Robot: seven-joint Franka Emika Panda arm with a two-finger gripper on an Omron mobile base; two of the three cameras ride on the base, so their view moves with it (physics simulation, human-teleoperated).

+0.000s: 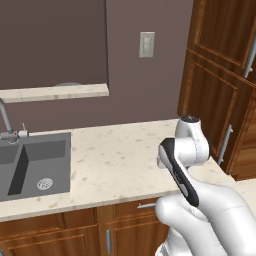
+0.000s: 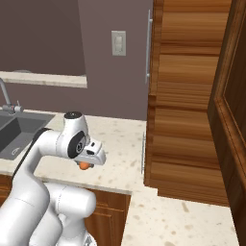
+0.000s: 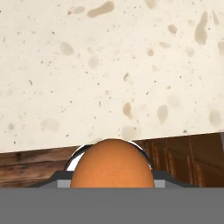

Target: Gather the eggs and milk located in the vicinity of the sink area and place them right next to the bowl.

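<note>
The gripper (image 2: 85, 165) is clamped on the orange egg (image 3: 112, 163), which hangs above the front edge of the speckled counter (image 1: 120, 160), well apart from the sink (image 1: 31, 165) at its left end. An egg is light, smooth-shelled, round and brittle, so it likely slips or cracks under a hard squeeze. Holding it across its widest middle with gentle pressure looks safest.

You had open speckled counter (image 1: 120, 155) ahead, from the sink (image 1: 32, 167) at nine o'clock across to the tall wooden cabinet (image 2: 187, 96), which walled off three o'clock. The faucet (image 1: 6, 120) probably crowded the sink's far edge.
</note>
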